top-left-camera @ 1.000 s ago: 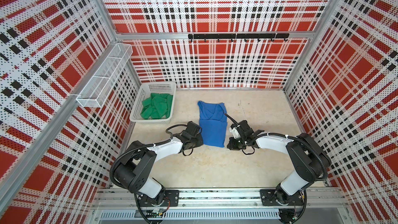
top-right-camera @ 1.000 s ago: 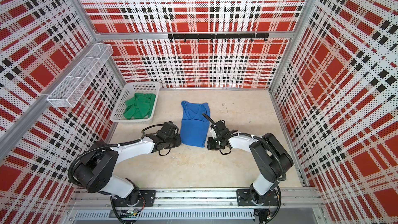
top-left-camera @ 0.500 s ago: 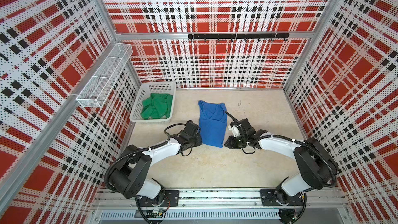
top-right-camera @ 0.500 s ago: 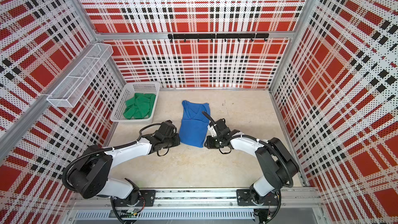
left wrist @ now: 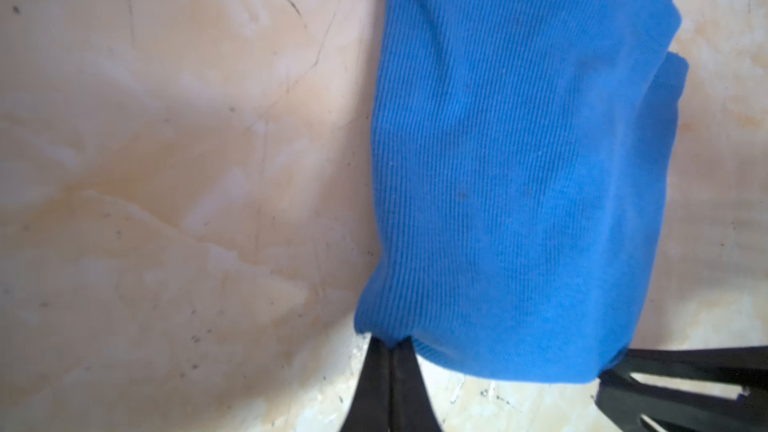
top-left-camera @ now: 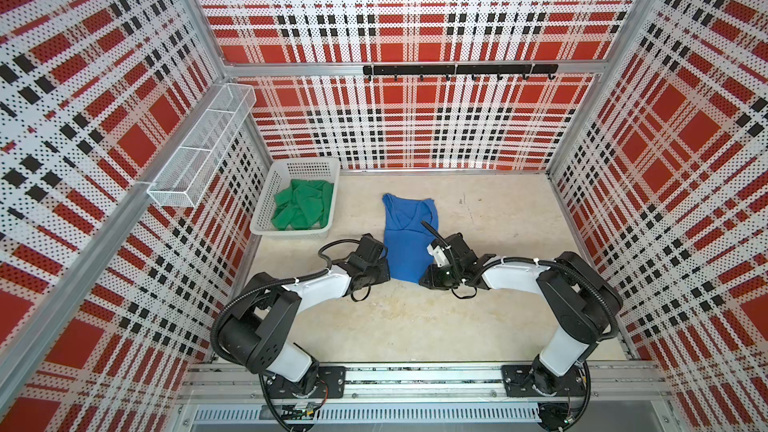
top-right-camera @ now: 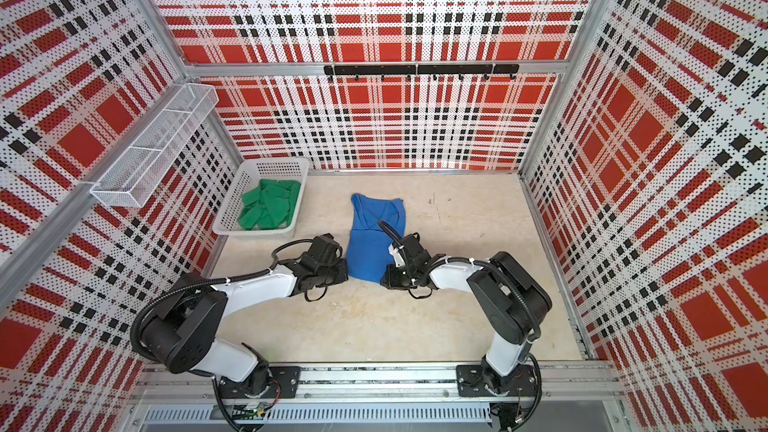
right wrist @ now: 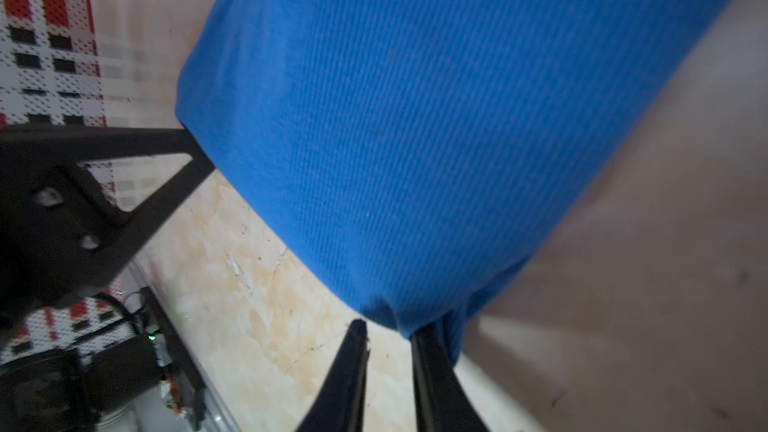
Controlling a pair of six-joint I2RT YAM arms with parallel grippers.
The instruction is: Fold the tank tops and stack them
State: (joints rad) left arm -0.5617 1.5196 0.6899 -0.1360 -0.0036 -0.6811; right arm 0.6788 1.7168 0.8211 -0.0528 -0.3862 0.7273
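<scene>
Plaid-printed perforated walls close in a pale marbled table, seen from above in both top views. Nearest the lower edge of the frame, two arms reach inward from their bases and meet at the near hem of the blue tank top.

The left pincer is clamped on the hem's lower left corner. In the left wrist view, the left pincer has its fingers pressed together, with the corner bunched at their tips. The right pincer is closing on the lower right corner. In the right wrist view, the right pincer is drawn nearly together, and the cloth is gathered and creased at the fingertips, not yet pinched.

Between them the garment runs up the centre of the frame, with its hem low and its straps and V neckline high. It is narrow, bright royal blue and finely ribbed, and a second layer shows along one long side.

Farther off, toward the upper left, the green tank top lies crumpled inside a white basket by the left wall, well apart from both pincers. A black hook rail crosses the back wall.
</scene>
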